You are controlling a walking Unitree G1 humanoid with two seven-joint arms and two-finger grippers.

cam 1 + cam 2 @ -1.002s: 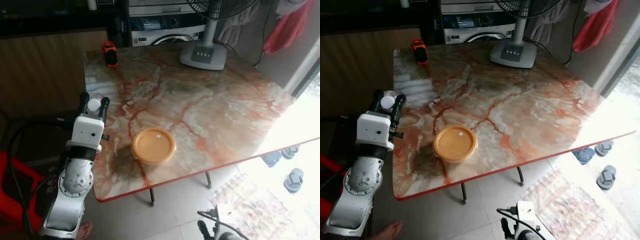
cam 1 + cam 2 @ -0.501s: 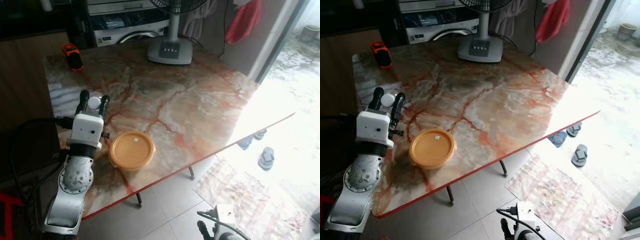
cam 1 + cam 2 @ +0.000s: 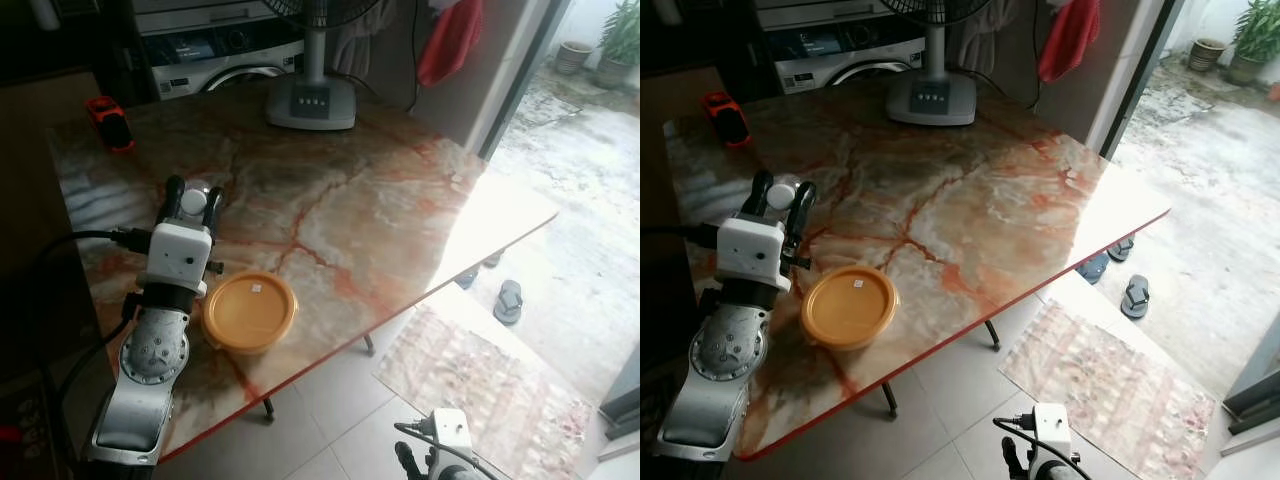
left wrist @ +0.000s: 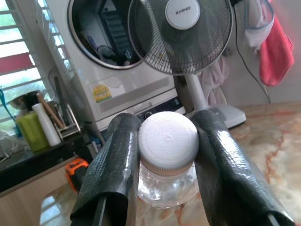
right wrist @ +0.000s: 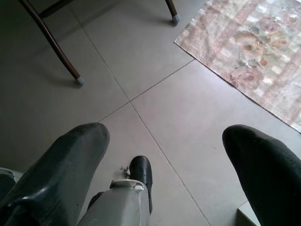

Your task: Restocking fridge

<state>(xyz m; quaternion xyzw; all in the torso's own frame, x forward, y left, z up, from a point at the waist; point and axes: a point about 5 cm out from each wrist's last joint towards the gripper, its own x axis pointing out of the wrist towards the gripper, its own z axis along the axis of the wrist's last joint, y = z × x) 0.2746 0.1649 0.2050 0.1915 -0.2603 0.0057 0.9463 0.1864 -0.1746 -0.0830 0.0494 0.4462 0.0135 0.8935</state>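
Clear plastic bottle (image 4: 167,160) with a white cap is pinched in the left gripper (image 3: 192,198) over the table's (image 3: 400,200) near-left part, right gripper (image 5: 169,155) hangs spread above the floor, orange-lidded container (image 3: 250,312) waits, so restocking looks barely started.

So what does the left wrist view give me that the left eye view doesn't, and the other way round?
The left wrist view alone makes clear the fingers are clamped against the white screw cap of the clear plastic bottle, and shows the fan's grille. The left eye view alone shows the round orange lidded container beside the left gripper, the floral rug and sandals on the floor. Both share the marble-patterned table, the grey fan base, the washing machine and the small orange device.
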